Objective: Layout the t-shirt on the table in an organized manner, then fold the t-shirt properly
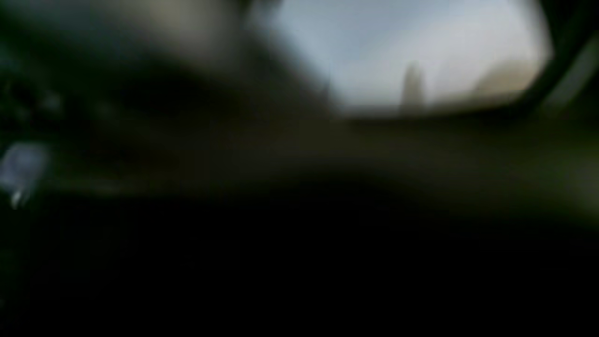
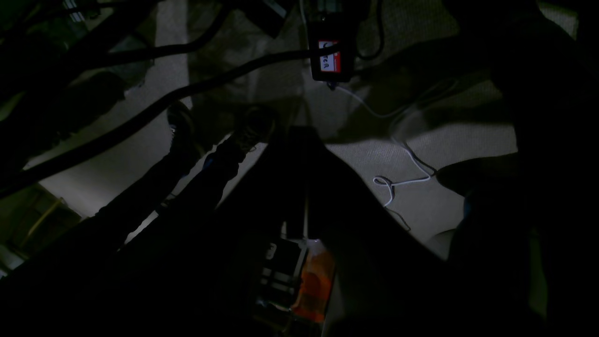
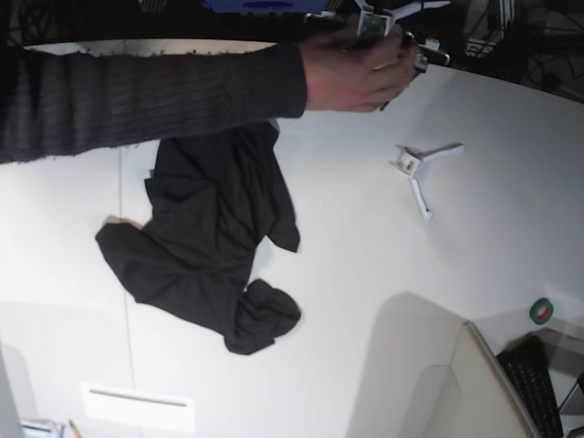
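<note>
A: How is the t-shirt (image 3: 212, 239) placed?

B: It is seen in the base view only, crumpled on the table (image 3: 365, 274), left of centre. Its long axis is set on a diagonal, from the far end under a person's sleeved arm (image 3: 137, 91) down to a bunched end (image 3: 263, 315) nearer the camera. Which end is the collar cannot be told.

A: Is any writing visible?

B: A red and white label (image 2: 330, 61) on a dark box is shown in the right wrist view; the letters "eR" can be made out, the rest is cut off. An orange patch (image 2: 312, 288) low in that view carries nothing readable.

A: What differs between the views?

B: The base view alone shows the person's hand (image 3: 356, 68) closed around a white and metal gripper (image 3: 392, 27) at the far table edge, a white Y-shaped piece (image 3: 422, 164) lying apart from the shirt, a green tape roll (image 3: 542, 311) and a keyboard (image 3: 537, 379). The right wrist view gives dark cables, carpet and a white cord (image 2: 398, 180). The left wrist view is blurred beyond reading.

A: And the grippers?

B: The left gripper can be picked out in the base view, held in the person's hand.
</note>
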Tool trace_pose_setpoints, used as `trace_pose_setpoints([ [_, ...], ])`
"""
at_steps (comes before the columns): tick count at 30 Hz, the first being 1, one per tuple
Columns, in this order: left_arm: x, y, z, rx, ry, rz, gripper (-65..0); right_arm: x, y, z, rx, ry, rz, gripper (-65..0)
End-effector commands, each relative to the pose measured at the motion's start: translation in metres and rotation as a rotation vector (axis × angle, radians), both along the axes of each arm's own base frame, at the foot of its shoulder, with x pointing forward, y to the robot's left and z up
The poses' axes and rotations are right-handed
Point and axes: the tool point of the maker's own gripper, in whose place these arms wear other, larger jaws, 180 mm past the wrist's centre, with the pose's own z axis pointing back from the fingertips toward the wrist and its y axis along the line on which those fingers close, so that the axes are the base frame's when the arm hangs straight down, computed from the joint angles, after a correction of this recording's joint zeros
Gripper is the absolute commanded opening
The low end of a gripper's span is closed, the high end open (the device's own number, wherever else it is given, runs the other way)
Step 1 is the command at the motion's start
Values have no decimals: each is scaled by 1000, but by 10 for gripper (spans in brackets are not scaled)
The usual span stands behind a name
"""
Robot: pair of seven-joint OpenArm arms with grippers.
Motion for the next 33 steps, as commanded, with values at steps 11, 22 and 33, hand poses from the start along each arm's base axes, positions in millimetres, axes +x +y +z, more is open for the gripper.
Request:
trace_pose_setpoints([
  [11, -20, 3, 0, 33, -23, -45, -299, -7, -1, 2, 6, 12, 4, -650],
  [22, -20, 3, -1, 35, -22, -46, -299, -7, -1, 2, 6, 12, 4, -650],
  [33, -30, 3, -2, 38, -28, -60, -299, -7, -1, 2, 6, 12, 4, -650],
])
